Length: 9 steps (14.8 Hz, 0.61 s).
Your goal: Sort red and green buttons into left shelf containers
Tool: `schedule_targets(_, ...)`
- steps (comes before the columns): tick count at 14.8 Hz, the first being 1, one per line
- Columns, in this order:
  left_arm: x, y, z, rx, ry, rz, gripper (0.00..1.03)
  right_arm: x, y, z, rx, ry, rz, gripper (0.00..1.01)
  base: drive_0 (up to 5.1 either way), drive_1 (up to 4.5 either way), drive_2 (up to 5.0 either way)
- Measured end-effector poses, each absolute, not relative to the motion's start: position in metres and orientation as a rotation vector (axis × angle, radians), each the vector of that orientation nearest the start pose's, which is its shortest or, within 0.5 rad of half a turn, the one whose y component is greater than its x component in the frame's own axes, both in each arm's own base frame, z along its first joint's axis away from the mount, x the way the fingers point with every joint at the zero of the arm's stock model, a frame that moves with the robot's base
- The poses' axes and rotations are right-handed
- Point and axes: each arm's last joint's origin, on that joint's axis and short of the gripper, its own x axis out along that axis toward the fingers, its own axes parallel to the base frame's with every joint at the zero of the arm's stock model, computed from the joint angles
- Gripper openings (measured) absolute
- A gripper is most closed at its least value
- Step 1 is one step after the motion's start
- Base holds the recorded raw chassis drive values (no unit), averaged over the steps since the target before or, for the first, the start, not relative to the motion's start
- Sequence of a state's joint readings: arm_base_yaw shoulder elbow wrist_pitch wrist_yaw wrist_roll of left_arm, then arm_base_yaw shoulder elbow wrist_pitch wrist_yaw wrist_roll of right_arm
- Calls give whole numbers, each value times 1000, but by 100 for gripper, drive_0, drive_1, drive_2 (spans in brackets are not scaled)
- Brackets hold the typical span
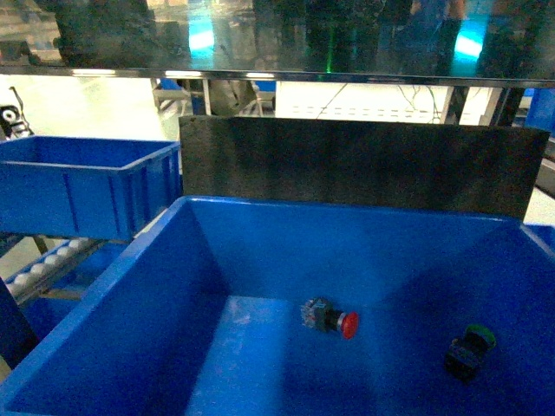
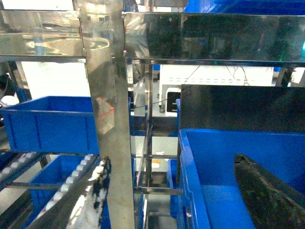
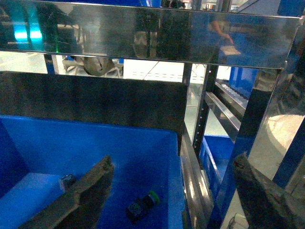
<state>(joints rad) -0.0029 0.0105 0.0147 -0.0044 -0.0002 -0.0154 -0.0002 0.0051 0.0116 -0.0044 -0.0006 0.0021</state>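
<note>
Two buttons lie on the floor of the near bin [image 1: 130, 295], both tipped on their sides, which suggests they were dropped in loose as the stock to be sorted: one red button [image 1: 334, 319] near the middle of the floor, its cap pointing right, and one green button [image 1: 469, 348] well apart from it toward the right wall. One left bin [image 1: 82, 186] sits up on the shelf to the left, beside a steel upright [image 2: 107, 114]; its inside cannot be seen from here, and a second blue bin [image 2: 62, 179] shows below it under a roller rail, so two containers on that side are likely the targets, one per colour. Neither arm appears in the head view, so both seem held back above the bin's near edge. The right gripper [image 3: 171, 200] has its fingers [image 3: 90, 186] spread wide, empty, pointing level ahead. Both fingers of the left gripper [image 2: 271, 191] show, also spread wide. By my judgement no sorting is done yet
</note>
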Motion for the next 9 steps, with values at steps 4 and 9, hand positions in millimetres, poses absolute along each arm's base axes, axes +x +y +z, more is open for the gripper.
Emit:
schedule_targets(4,97,0,167,-14,0,-3,98,97,0,167,2,-2,0,97,0,0,0)
schedule_targets(9,97,0,167,-14,0,-3,98,97,0,167,2,-2,0,98,0,0,0)
